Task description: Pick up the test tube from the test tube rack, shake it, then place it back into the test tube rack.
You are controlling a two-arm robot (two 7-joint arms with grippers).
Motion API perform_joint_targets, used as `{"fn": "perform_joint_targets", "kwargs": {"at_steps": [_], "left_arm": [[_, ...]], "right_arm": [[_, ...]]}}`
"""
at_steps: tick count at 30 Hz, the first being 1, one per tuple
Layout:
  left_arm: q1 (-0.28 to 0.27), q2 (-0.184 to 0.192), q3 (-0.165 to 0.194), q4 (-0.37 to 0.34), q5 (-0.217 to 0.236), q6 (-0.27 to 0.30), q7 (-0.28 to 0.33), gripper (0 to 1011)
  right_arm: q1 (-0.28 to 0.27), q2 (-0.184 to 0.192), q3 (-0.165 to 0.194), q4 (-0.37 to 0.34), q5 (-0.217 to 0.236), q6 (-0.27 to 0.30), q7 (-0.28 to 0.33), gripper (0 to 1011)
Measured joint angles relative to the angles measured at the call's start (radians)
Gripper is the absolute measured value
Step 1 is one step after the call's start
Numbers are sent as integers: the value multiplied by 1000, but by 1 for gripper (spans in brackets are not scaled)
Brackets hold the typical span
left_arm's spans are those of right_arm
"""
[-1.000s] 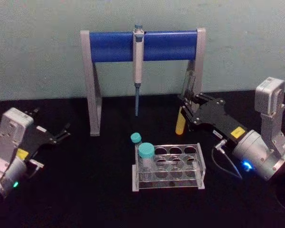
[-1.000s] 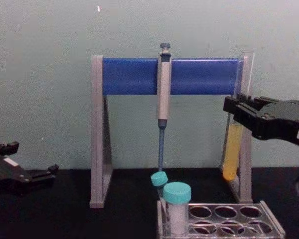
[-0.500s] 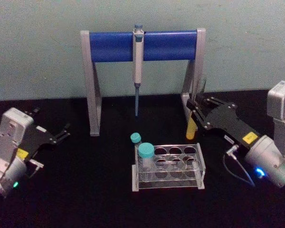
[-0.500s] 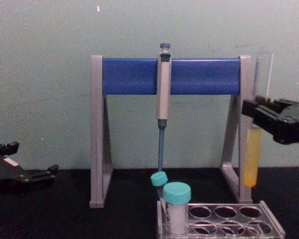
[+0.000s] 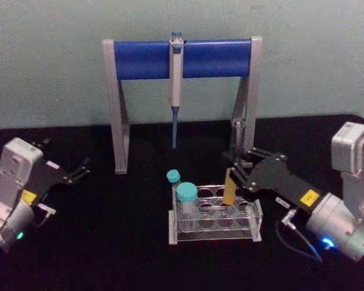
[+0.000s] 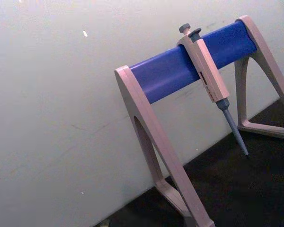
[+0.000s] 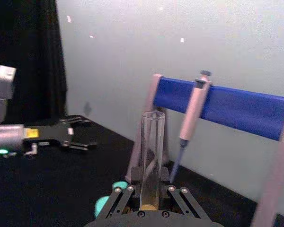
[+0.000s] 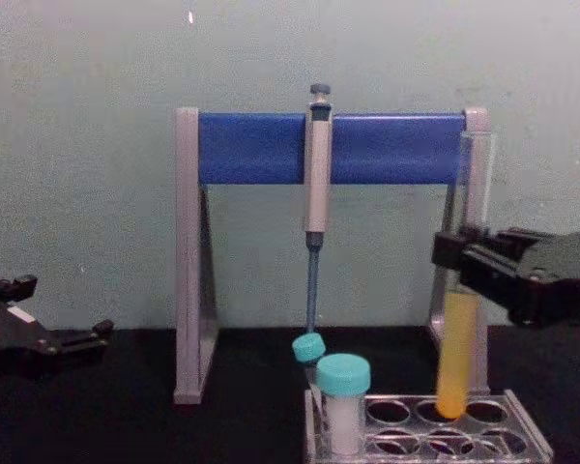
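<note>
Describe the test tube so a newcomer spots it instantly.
In front of the grey-and-blue pipette stand sits a low clear test tube rack. Just over it, the right end effector grips the test tube upright. It is tall, capless glass with yellow liquid, unlike the two short teal-capped tubes at the rack's left.

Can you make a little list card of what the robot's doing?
Right gripper: shut on the test tube, above the test tube rack
Tube: yellow liquid, slightly tilted, tip at a back-row hole
Left gripper: open, parked at the left
Rack also holds: two teal-capped tubes
Behind: pipette hanging on its stand
</note>
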Motion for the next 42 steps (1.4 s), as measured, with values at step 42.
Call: {"fn": "perform_joint_targets", "kwargs": {"at_steps": [42], "left_arm": [[0,0,0,0,0,0,0,1010]], "right_arm": [[133,-54,-6,142,-12,-26,-34,229]]}}
